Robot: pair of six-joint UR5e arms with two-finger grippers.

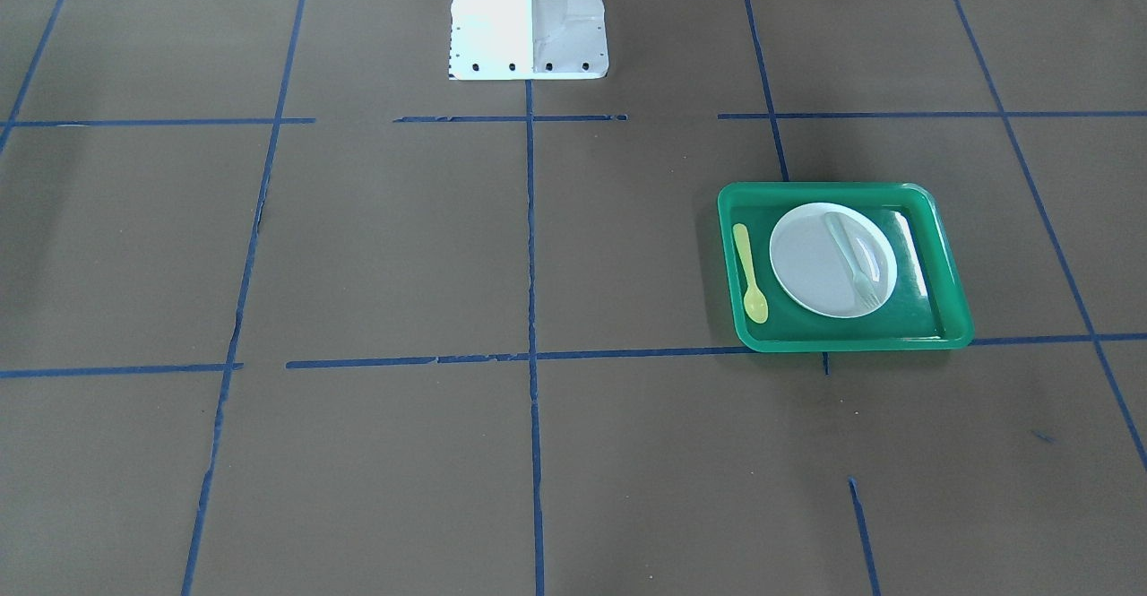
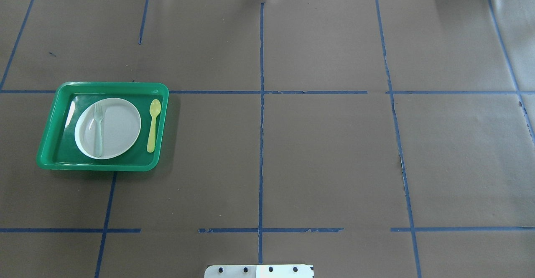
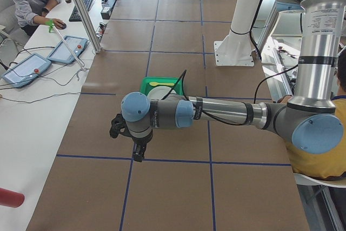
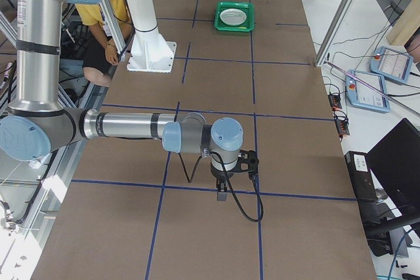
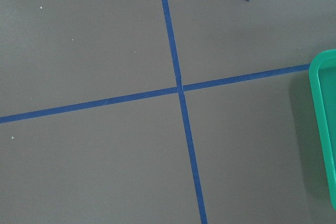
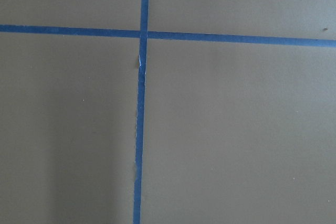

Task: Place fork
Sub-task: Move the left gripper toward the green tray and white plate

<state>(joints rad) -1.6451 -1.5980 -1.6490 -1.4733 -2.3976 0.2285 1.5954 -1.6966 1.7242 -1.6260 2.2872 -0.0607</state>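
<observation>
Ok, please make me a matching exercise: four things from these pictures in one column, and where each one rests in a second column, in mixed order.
Things:
1. fork
2. yellow spoon
3. plate
4. green tray

Places:
a. directly on the brown table
b. on the tray floor, carrying the fork
c. lying on the plate
d. on the tray floor, beside the plate

Pairs: 1-c, 2-d, 3-b, 4-a.

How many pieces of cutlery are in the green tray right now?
2. The fork lies on the plate, along its left part in the overhead view. The yellow spoon lies in the tray, just right of the plate. None seem hidden.
</observation>
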